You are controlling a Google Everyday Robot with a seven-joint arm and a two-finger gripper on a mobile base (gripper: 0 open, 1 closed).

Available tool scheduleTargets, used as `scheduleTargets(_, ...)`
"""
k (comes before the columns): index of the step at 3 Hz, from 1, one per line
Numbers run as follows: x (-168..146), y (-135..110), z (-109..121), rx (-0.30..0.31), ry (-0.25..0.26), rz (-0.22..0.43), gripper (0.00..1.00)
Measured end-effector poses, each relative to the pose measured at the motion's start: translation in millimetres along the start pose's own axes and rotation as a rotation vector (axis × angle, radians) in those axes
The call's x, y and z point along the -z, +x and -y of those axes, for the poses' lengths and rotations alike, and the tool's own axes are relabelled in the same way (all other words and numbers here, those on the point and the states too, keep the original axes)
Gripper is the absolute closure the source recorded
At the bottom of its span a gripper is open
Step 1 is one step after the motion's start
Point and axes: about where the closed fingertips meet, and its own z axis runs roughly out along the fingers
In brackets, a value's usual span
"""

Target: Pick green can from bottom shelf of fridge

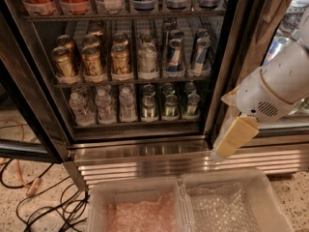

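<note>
Green can (170, 106): upright, long axis vertical, lid up, at the bottom shelf (135, 125) front edge.
Gripper (227, 146): outside the fridge (221, 57), right of its frame; holding nothing, whether open or closed cannot be told.

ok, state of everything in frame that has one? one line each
fridge: door appears swung open to the left, interior exposed.
green cans: upright on the bottom shelf, none picked yet.
water bottles: upright, same shelf, left side.
gold-brown cans: upright, one shelf up.
gripper: outside the fridge, low and right of the opening, pointing down-left, holding nothing.
</note>
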Motion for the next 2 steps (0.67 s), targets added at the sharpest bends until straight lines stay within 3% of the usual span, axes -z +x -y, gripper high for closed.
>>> scheduleTargets(2,-15,5,-7,-0.029,-0.026,-0.002,0.0)
